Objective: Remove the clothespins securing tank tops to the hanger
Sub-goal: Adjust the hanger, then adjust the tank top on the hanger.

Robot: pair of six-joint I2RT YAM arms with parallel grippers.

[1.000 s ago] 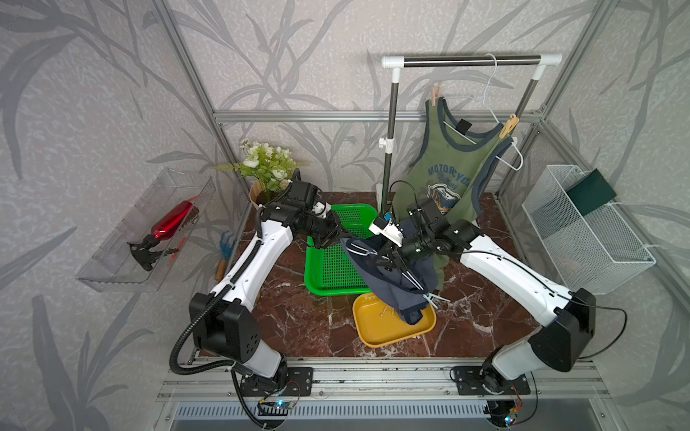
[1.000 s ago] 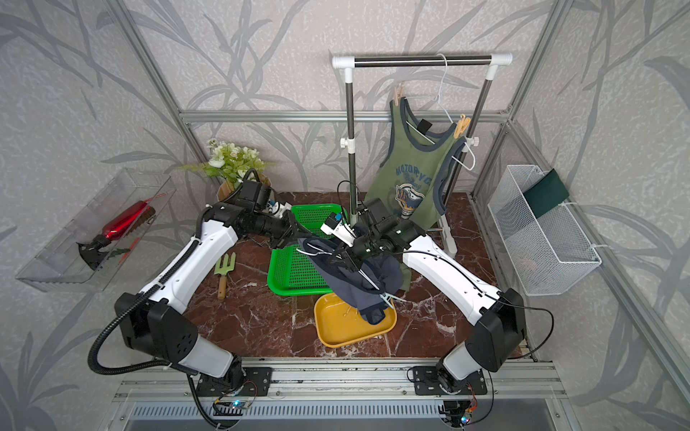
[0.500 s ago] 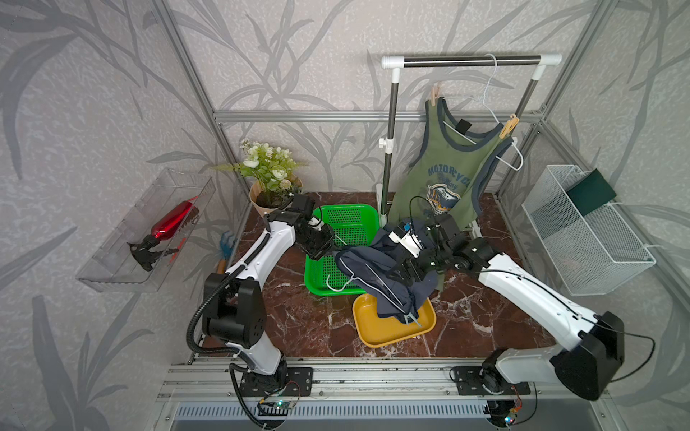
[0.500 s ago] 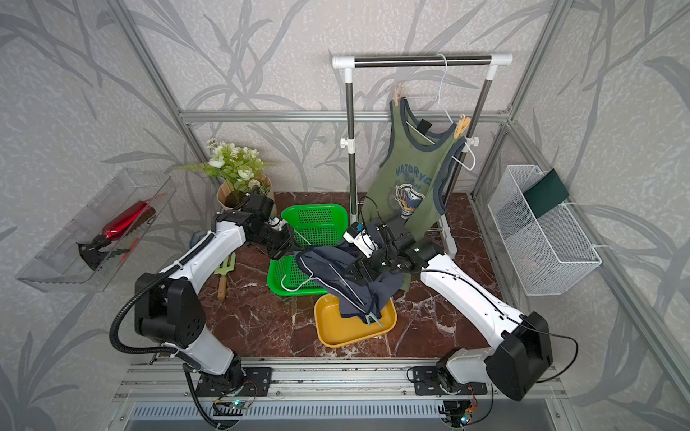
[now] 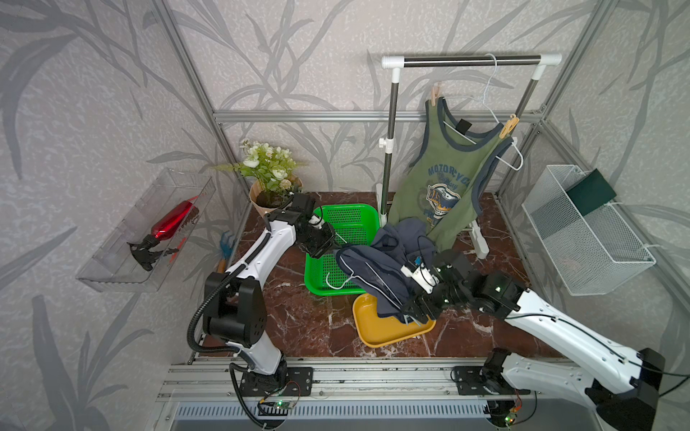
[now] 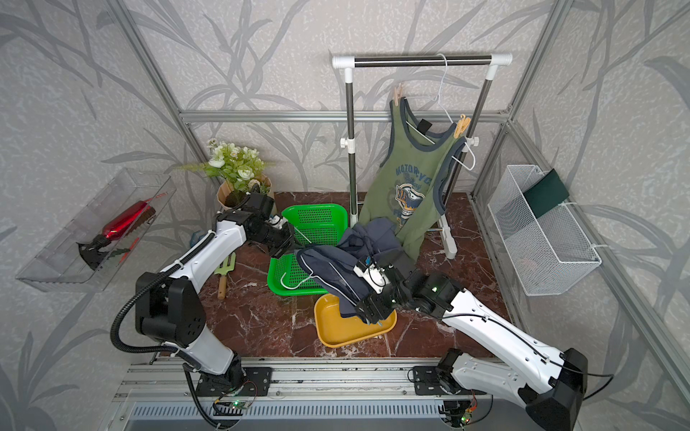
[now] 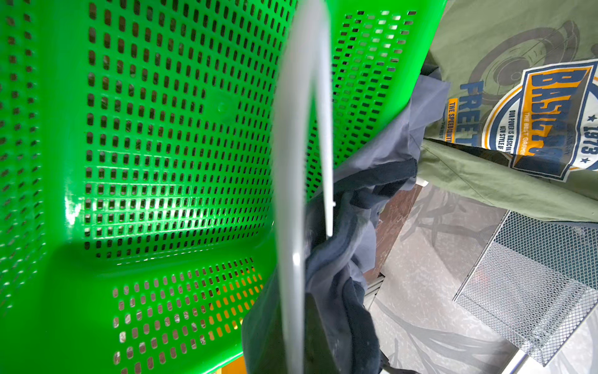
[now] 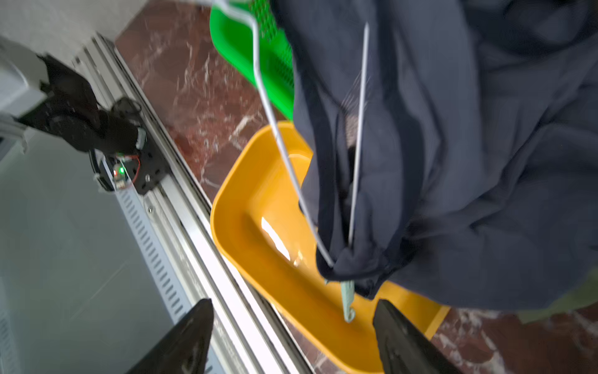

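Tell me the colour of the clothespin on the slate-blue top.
Pale teal; the small plastic clothespin shows best in the right wrist view.

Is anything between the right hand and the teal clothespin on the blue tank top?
Nothing visible. In the right wrist view the teal clothespin hangs uncovered from the corner of the blue tank top, just ahead of the open right hand, over the yellow tray.
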